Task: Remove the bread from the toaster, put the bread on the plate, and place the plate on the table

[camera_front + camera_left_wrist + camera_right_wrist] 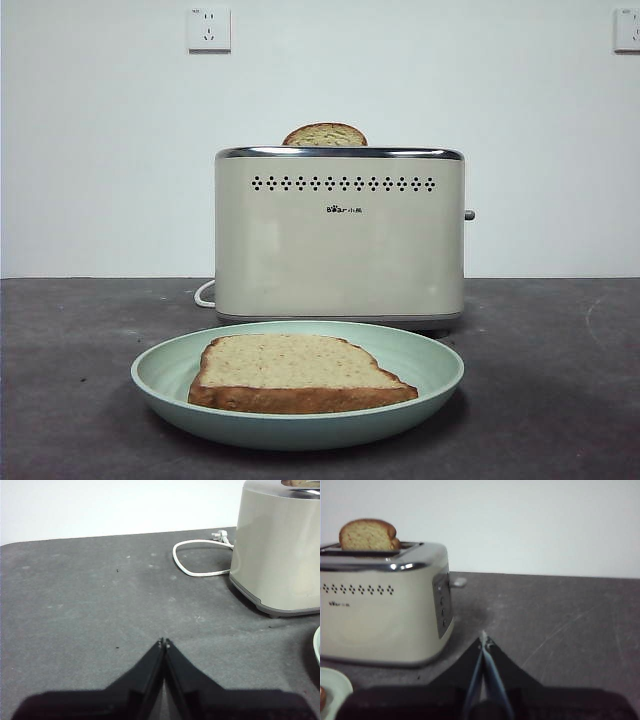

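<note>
The bread point(295, 371) lies flat in the pale green plate point(420, 385), which rests on the table point(560, 400) in front of the cream toaster point(340, 240). A second slice's rounded top point(325, 135) sticks out of a toaster slot, also seen in the right wrist view point(368, 535). My left gripper point(164, 642) is shut and empty over bare table to the left of the toaster point(280, 550). My right gripper point(483, 639) is shut and empty to the right of the toaster point(380, 605), near its knob side. Neither arm shows in the front view.
A white power cord point(200, 560) loops on the table behind the toaster's left end. Two wall sockets point(208, 28) sit high on the white wall. The plate's rim point(332, 685) shows at the edge of the right wrist view.
</note>
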Controlling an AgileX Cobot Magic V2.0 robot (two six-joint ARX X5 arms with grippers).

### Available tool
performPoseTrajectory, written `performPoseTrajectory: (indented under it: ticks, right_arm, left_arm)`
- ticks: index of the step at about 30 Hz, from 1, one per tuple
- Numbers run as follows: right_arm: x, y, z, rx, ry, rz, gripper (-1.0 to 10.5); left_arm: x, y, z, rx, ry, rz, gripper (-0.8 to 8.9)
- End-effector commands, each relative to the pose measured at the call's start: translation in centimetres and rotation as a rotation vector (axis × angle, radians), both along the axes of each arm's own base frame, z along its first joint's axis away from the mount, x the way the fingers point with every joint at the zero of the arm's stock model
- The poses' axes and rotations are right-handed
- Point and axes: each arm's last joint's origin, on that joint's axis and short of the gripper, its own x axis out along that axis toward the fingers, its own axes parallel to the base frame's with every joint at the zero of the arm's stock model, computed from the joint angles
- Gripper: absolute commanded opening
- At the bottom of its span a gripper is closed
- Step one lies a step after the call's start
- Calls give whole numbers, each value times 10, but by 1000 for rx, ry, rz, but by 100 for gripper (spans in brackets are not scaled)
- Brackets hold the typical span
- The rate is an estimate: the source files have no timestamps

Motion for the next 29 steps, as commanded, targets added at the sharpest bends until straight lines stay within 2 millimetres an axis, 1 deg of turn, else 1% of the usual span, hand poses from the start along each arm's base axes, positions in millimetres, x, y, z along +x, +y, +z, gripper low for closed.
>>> performPoseTrajectory:
  ticks: [1, 5, 10, 13, 16, 29]
  right_arm:
    - [2, 0, -13, 47, 15, -3, 2]
    - [5, 0, -30, 74, 77, -4, 2]
    - [4, 0, -37, 56, 150, -6, 2]
    - [4, 0, -38, 66, 157, -6, 2]
    - [4, 0, -37, 111, 164, -10, 2]
    - [4, 0, -37, 110, 163, -11, 2]
  left_arm:
    - [1, 0, -4, -6, 6, 5, -4]
    - [1, 0, -4, -6, 6, 5, -4]
    - [1, 0, -4, -6, 6, 5, -4]
    - [1, 0, -4, -6, 6, 5, -4]
    - [1, 0, -4, -6, 6, 5, -4]
    - [1, 0, -4, -6, 6, 5, -4]
